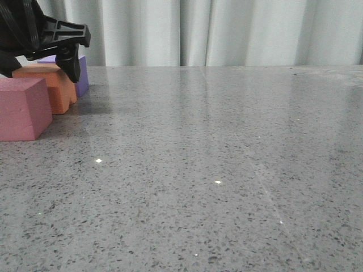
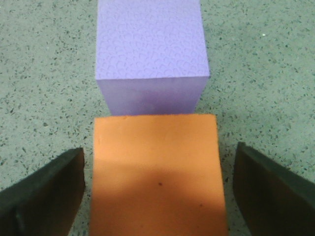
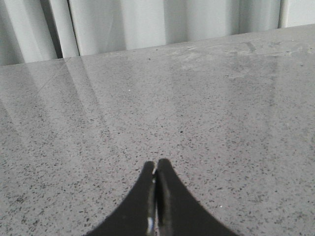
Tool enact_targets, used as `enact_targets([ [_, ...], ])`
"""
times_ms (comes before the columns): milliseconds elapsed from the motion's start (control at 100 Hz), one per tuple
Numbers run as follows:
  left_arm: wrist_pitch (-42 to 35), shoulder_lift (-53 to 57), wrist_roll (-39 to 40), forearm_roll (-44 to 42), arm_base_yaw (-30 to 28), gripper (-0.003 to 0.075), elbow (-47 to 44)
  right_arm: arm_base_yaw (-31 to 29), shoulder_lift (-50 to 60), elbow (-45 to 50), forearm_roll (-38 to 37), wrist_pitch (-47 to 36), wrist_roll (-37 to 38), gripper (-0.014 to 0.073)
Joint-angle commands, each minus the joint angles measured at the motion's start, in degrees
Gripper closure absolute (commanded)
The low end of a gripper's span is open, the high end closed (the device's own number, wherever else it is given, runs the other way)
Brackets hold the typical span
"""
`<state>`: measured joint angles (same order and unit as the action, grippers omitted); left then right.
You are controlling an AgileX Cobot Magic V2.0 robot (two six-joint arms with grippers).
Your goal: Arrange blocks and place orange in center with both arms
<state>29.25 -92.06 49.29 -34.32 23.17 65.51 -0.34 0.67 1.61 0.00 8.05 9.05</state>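
1. We read no brand, label or writing on any block or on either arm.
2. Our left gripper [image 2: 156,191] stands with its jaws wide apart, one dark finger [image 2: 47,194] on each side of the orange cube [image 2: 157,172]. In the left wrist view a strip of table shows between each finger and the cube's sides, so the jaws straddle it and do not press it.
3. Our right gripper [image 3: 156,196] has its jaws together, the tips meeting with nothing between them, over bare tabletop.
4. The orange cube sits on the grey speckled table [image 1: 215,170] at the far left in the front view [image 1: 54,85], under the left gripper [image 1: 62,48]. As a cube it has no long axis; its faces run square to the row.
5. The purple cube [image 2: 150,54] lies just beyond the orange one, face to face with a clear gap between them; its top is pebbled.
6. The pink-red cube [image 1: 22,107] stands nearest the camera, close against the orange cube, so the orange one lies between the other two.
7. Pale curtains [image 1: 227,31] hang behind the table.
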Motion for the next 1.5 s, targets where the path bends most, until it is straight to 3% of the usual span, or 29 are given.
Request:
enact_targets([
  [0,-2.32,2.17,-0.01,-0.64,-0.08,0.0126,1.5,-0.49,1.24,-0.81,0.0,-4.67,-0.31,0.0661],
  [340,-0.5,7.72,-0.16,-0.73,0.03,0.0127,1.5,-0.49,1.24,-0.81,0.0,-4.67,-0.31,0.0661],
  [810,6.93,29.04,-9.39,-0.72,1.59,0.0149,1.38,-0.49,1.24,-0.81,-0.32,-4.62,-0.31,0.0661],
  [880,8.19,31.62,-11.02,-0.81,1.59,0.0207,0.94,-0.49,1.24,-0.81,-0.32,-4.62,-0.31,0.0661],
  [950,8.7,34.31,-12.22,-0.81,1.59,0.0315,-0.29,-0.49,1.24,-0.81,-0.32,-4.62,-0.31,0.0661],
  [1130,8.35,40.79,-12.45,-1.24,1.59,0.0741,-4.56,-0.49,1.24,-0.81,-0.32,-4.62,-0.31,0.0661],
  [1490,9.73,48.21,-13.12,-2.08,1.59,0.0739,-7.99,-0.49,1.24,-0.81,-0.32,-4.62,-0.31,0.0661],
])
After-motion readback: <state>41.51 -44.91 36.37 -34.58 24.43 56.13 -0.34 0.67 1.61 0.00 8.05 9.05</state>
